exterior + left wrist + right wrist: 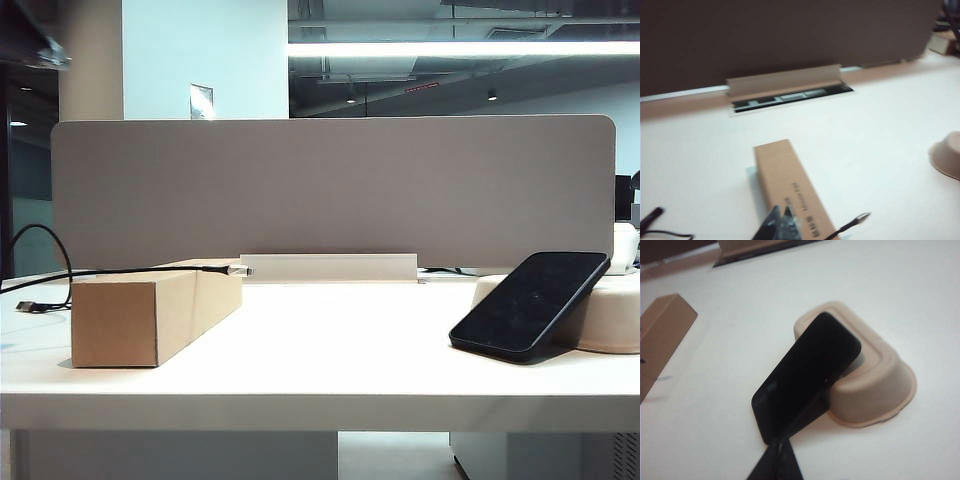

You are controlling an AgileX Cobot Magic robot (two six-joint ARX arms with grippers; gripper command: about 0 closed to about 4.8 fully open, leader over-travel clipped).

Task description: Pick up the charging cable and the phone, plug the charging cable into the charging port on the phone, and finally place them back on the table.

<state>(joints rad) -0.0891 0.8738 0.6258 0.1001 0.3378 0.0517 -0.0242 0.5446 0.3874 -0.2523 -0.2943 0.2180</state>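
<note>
A: Where's the phone point(807, 375)?
B: Propped aslant on the upturned tray point(875, 385), long axis sloping to the counter point(330, 350); the right end effector point(777, 462), clenched and empty, hangs well short of its low end.
A: The charging cable point(120, 270)?
B: Draped along the cardboard box point(790, 185), plug jutting past; the left end effector point(781, 225), clenched, empty, poised above.

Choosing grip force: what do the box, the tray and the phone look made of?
Box: brown cardboard, matte, folded edges. Tray: off-white, matte, likely moulded pulp or plastic, upside down. Phone: glossy black face, probably glass, leaning on the tray. Left gripper and right gripper are shut, empty.
</note>
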